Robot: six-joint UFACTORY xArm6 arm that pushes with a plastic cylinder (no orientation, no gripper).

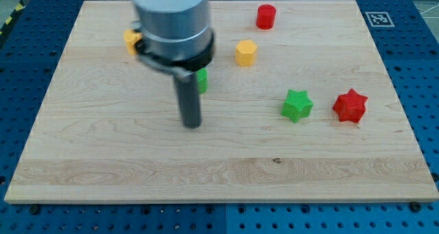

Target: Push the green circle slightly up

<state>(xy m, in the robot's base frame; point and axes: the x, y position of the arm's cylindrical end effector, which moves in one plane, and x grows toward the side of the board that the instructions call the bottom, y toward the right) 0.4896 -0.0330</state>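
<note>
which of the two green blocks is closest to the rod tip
The green circle, half hidden behind the rod just up and right of my tip. The green star sits far off toward the view's right.

The arm hides part of the green circle (203, 80) and yellow heart (130, 39).

The arm is a fat, shiny grey tube with a black ring. A thin dark rod ends at my tip (193, 125).
</note>
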